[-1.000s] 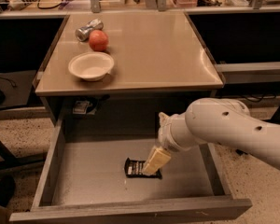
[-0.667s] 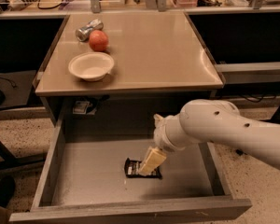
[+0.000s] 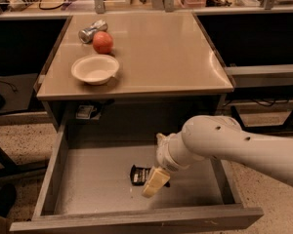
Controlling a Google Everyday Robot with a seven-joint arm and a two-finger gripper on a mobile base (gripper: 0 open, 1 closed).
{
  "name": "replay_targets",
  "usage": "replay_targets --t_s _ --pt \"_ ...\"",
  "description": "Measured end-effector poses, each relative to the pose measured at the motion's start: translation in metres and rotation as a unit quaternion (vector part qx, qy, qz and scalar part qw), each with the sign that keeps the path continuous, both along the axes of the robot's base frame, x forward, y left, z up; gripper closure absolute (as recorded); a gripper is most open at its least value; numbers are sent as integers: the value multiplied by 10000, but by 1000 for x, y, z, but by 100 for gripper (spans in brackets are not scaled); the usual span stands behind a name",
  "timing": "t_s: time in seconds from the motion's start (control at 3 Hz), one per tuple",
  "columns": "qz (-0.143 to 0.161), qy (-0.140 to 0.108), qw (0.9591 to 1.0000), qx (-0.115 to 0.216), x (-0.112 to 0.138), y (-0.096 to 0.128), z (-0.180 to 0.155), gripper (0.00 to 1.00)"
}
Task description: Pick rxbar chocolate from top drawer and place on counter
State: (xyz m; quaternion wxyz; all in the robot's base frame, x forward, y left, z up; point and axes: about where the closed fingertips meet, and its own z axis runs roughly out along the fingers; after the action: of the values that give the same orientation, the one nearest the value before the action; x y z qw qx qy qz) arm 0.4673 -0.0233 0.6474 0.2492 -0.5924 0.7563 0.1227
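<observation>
The rxbar chocolate (image 3: 138, 174), a small flat black wrapper with white lettering, lies on the floor of the open top drawer (image 3: 93, 179), near its middle. My gripper (image 3: 155, 182) reaches down into the drawer from the right on a white arm. It sits right over the bar's right end and hides that end. The tan counter (image 3: 161, 52) is directly above the drawer's back.
On the counter's left part stand a white bowl (image 3: 95, 68), a red apple (image 3: 103, 42) and a silver can (image 3: 92, 31) lying on its side. A small pale packet (image 3: 85, 112) sits at the drawer's back left corner. Dark table frames flank both sides.
My gripper has moved a little left and down, closer onto the bar's right end. The bar has not visibly moved.
</observation>
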Motion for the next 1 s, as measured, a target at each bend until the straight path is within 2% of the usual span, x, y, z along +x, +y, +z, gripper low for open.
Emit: replay_targets --t_s 0.33,1.0 --pt "46 36 9999 -111 -6 8 -20 0" --pt "6 -163 9995 -281 1 17 -47 0"
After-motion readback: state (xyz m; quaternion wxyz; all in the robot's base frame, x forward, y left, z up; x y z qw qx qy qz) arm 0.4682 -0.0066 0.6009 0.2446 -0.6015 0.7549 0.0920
